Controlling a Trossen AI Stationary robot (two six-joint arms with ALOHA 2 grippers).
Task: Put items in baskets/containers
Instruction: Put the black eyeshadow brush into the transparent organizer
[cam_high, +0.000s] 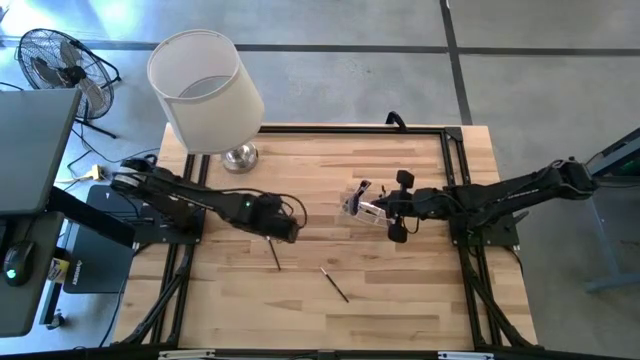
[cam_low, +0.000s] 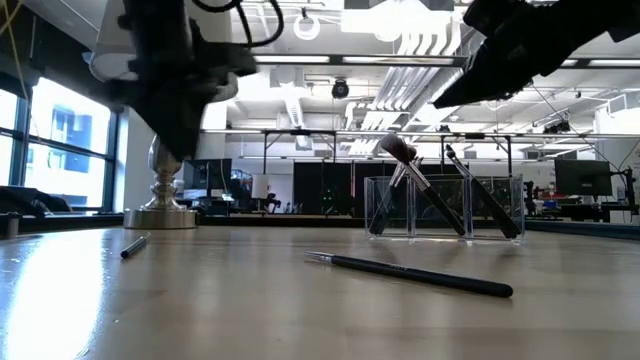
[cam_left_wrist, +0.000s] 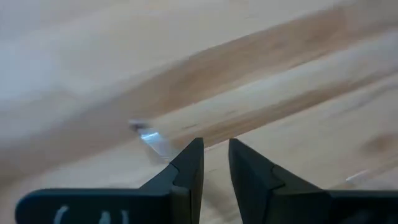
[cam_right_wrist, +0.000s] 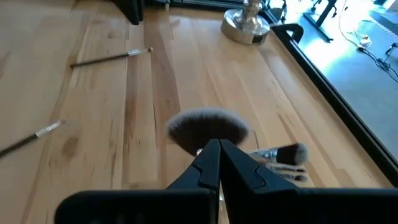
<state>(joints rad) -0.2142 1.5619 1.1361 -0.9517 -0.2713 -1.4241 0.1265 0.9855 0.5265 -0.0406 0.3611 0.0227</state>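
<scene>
Right claw (cam_high: 397, 222) is pinched shut on nothing, hovering right over the clear box (cam_high: 362, 205) near the surface's (cam_high: 400, 300) middle, brushes already leaning inside. Left claw (cam_high: 287, 230), fingers slightly parted and empty, hangs above 1 loose brush (cam_high: 274, 255); another brush (cam_high: 334, 284) lies nearer the front edge.

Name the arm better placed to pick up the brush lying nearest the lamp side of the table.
Left. The left gripper hangs right above that brush, fingers apart. The right gripper is over at the clear box, closed on nothing.
</scene>
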